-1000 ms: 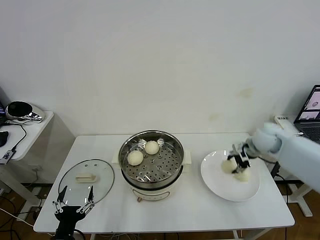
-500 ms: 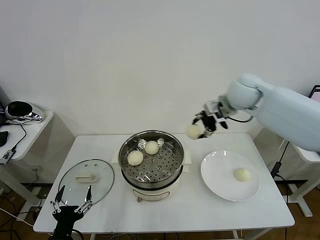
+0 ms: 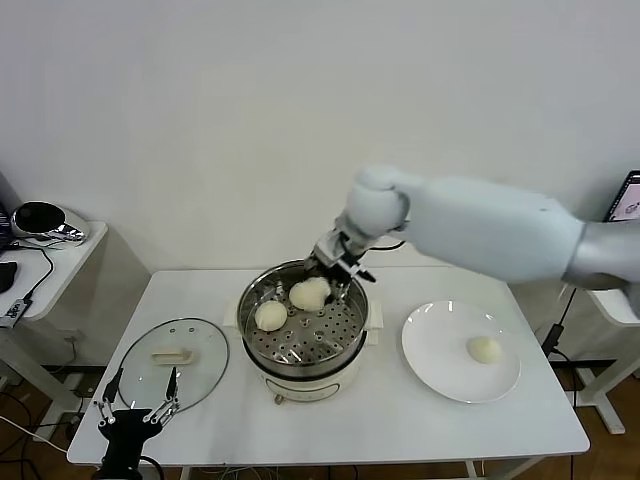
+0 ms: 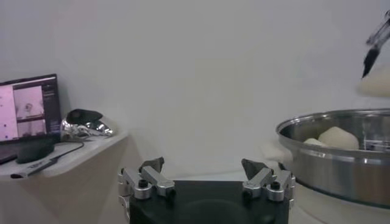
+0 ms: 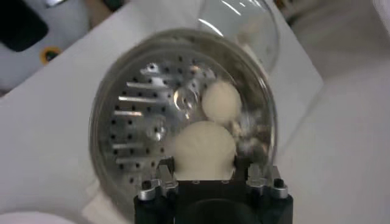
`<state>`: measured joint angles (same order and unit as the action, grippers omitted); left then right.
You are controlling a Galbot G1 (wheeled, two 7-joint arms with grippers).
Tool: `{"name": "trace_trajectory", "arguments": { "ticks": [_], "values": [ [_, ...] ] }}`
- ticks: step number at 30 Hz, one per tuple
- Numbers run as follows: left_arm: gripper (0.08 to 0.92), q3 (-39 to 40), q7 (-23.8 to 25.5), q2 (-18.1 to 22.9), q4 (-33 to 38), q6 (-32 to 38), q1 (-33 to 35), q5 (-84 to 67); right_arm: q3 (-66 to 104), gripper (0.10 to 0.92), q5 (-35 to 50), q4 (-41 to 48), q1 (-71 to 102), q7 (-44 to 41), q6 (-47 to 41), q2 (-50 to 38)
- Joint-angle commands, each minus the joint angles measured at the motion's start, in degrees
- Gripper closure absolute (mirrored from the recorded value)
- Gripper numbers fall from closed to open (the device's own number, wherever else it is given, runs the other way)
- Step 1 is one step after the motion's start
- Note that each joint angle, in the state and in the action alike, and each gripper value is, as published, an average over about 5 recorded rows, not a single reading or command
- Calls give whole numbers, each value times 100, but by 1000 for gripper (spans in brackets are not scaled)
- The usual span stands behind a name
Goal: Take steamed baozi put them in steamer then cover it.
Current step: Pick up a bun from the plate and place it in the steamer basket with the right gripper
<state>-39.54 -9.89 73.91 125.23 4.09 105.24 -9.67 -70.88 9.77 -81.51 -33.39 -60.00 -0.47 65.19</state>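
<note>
My right gripper [image 3: 323,280] is shut on a cream-white baozi [image 5: 204,149] and holds it low over the back of the steamer [image 3: 353,312], a shiny steel pot with a perforated tray [image 5: 131,122] on a cream base. Another baozi [image 3: 270,316] lies on the tray at its left, and the right wrist view shows one [image 5: 220,102] beyond the held bun. A single baozi [image 3: 484,349] lies on the white plate [image 3: 440,360] to the right. The glass cover [image 3: 172,360] lies flat on the table left of the steamer. My left gripper [image 3: 135,408] waits open by the front left edge.
A small side table [image 3: 50,255] with a shiny object and cables stands to the far left. A laptop [image 3: 628,205] shows at the right edge. The wall runs close behind the table.
My right gripper lifted a baozi off the plate and carried it up and left, then down over the steamer. The left arm barely moved.
</note>
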Motion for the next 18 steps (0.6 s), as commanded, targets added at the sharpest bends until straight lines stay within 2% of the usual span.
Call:
{"name": "trace_trajectory", "arguments": {
  "ticks": [1,6,18],
  "values": [
    [177,-15,-1,21,33,-5,5,-7,-528,414,-665,312,251,47,1196,823],
    [177,-25,-5,44,21,1,6,-12,-549,409,-1071,342,429,27,1477,887],
    [177,-21,-20,85,-28,61,39,-11,-587,406,-1200,277,522,-10,1635,938]
  ]
}}
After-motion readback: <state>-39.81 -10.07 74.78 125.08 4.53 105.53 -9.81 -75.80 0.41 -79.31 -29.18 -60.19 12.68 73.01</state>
